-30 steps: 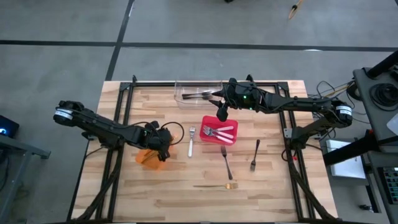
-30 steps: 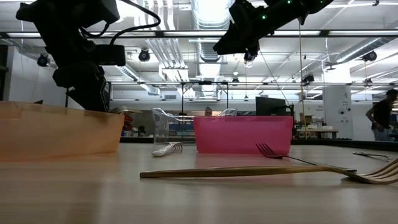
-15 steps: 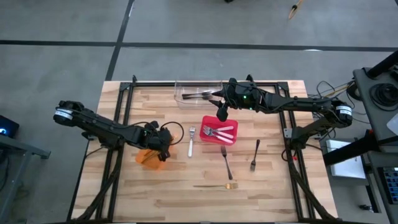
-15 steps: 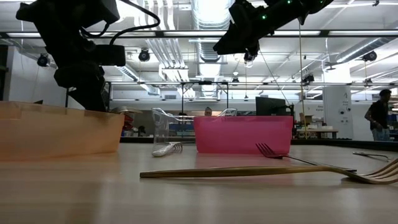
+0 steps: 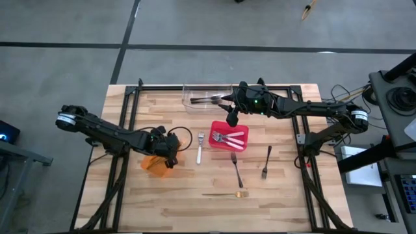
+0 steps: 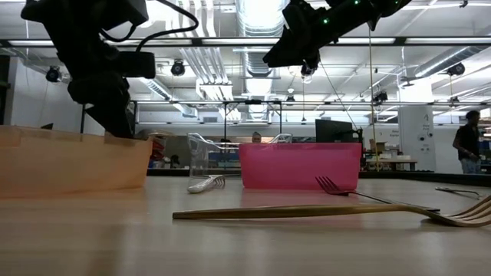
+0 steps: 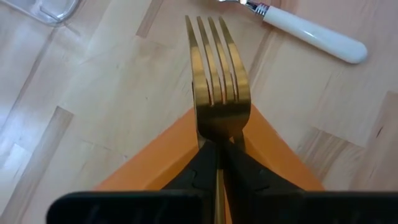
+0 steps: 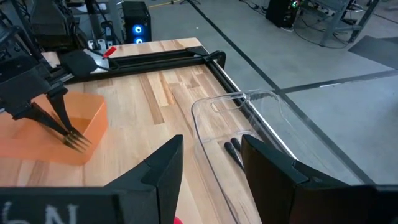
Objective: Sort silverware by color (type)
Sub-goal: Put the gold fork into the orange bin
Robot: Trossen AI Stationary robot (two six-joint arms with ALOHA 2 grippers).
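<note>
L gripper (image 7: 219, 163) is clamped on a gold fork (image 7: 217, 87) over the orange bin (image 5: 156, 165), not yet dropped. R gripper (image 5: 231, 119) hangs open and empty at the right end of the clear bin; the red bin (image 5: 229, 138) holds 3 utensils. Clear bin (image 5: 195, 99) holds dark ones. About 4 utensils are left on the table (image 5: 292, 195).

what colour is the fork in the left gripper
Gold fork, clearest in the left wrist view.

A gold fork (image 7: 216, 93) shows against the orange bin (image 5: 156, 165). The red bin (image 5: 229, 144) holds silver pieces with pale handles; dark, probably black, utensils (image 5: 208, 99) lie in the clear bin (image 8: 261, 124). The table (image 5: 169, 195) is light striped wood.
</note>
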